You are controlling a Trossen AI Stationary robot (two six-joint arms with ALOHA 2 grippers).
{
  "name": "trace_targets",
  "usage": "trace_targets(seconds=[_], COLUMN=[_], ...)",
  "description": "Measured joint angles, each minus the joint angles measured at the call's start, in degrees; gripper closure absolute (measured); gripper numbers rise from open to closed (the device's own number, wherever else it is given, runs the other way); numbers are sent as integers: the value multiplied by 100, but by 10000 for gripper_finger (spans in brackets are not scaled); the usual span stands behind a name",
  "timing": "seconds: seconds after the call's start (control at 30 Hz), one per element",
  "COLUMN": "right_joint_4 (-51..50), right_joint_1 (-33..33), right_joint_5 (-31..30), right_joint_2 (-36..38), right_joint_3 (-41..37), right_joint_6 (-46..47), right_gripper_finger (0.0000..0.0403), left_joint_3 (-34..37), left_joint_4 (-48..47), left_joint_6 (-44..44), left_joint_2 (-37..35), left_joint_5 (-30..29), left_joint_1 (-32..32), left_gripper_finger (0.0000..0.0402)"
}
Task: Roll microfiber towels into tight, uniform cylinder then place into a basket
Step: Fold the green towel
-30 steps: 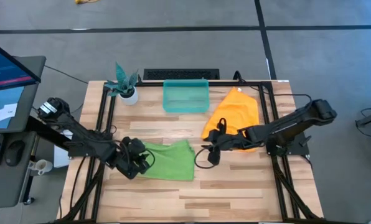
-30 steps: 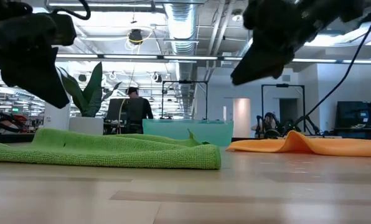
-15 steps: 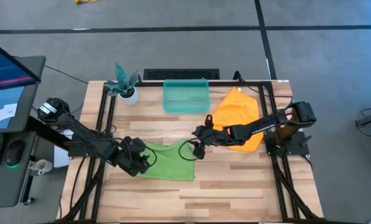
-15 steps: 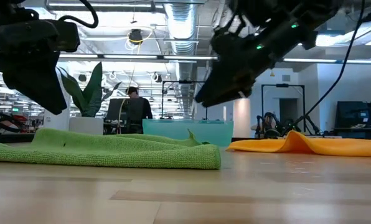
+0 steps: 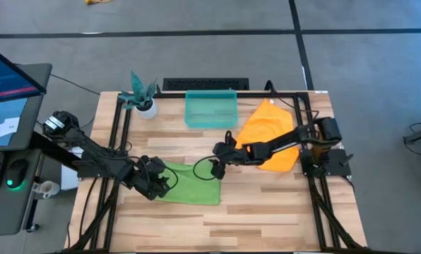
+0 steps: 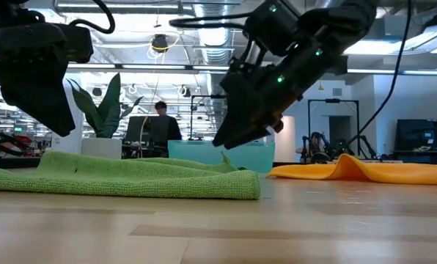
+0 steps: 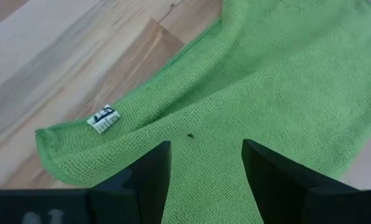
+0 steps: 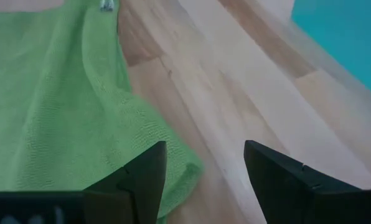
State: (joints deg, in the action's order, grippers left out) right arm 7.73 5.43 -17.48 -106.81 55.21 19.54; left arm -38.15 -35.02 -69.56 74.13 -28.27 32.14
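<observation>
A: We are logging the green towel (image 5: 191, 183) as our landmark. It is lying flat and unrolled on the desk (image 5: 267, 212), one corner folded over beside its white label (image 7: 104, 118).

B: We are seeing the left gripper (image 5: 156, 185) hovering over the green towel's left edge, fingers (image 7: 149, 177) spread, holding nothing. We are judging that it is sitting there to take that edge.

A: The right gripper (image 5: 217, 166) is hanging just above the green towel's far right corner, jaws likewise spread and empty. In the low view it is clear of the cloth, not touching it.

B: With a gripper at each end of the cloth, we are reading this as lining up a two-sided grip, so the roll can start evenly and come out tight.

A: The orange towel (image 5: 270, 130) is lying rumpled to the right of the green towel, well apart from it. The right arm is reaching across it.

B: The basket (image 5: 210, 109) is standing beyond the green towel toward the desk's far edge, and it is looking empty to us. The potted plant (image 5: 143, 97) is sitting beyond the green towel's left end.

A: We are noting rolling not yet begun on either towel.
</observation>
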Motion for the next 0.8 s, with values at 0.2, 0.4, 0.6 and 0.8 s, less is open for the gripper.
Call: trace_targets(seconds=[0.2, 0.4, 0.6, 0.8], right_joint_4=[-81, -453, -605, -920], right_joint_1=[-2, -36, -31, -11], right_joint_5=[224, 226, 408, 702], right_joint_2=[-388, -440, -360, -364], right_joint_3=[180, 285, 290, 282], right_joint_6=[102, 297, 298, 298], right_gripper_finger=[163, 169, 241, 346], left_joint_3=[0, 0, 0, 0], left_joint_4=[-13, -32, -215, -629], left_joint_6=[-5, -3, 76, -185], left_joint_2=[0, 0, 0, 0], left_joint_5=[-2, -4, 30, -42], left_joint_1=[0, 0, 0, 4], left_gripper_finger=[212, 212, 212, 212])
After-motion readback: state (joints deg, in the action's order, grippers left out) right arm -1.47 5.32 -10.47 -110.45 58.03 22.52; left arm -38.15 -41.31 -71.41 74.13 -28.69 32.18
